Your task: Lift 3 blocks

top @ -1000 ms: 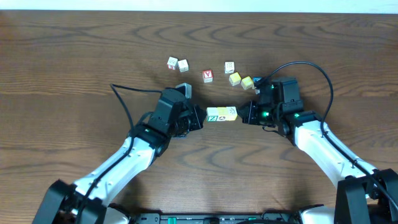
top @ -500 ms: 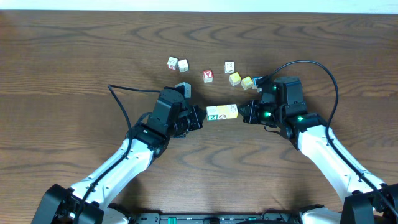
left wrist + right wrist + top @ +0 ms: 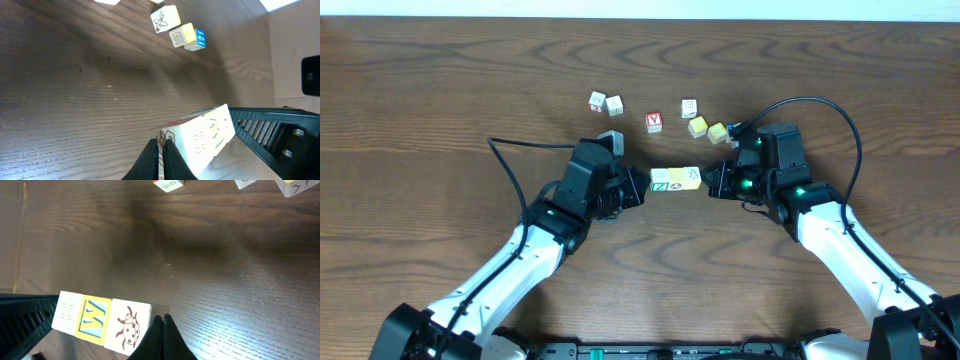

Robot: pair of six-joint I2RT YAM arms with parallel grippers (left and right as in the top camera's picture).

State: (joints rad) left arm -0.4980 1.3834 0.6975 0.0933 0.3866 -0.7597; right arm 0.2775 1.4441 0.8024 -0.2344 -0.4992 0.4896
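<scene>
Nearest in, the row of three blocks [image 3: 676, 180] is pinched end to end between the left gripper [image 3: 643, 188] and right gripper [image 3: 710, 182]. Both sets of jaws are shut tight with nothing inside them, only the tips pressed on the row's ends. Compared with a second ago, the row and both tips are seen a touch farther up the table [image 3: 440, 100], so the lift is probably still going on. The row is well off the wood. All three blocks show in the left wrist view. Farther back, loose blocks [image 3: 654, 122] are left scattered, most faces too small to read.
</scene>
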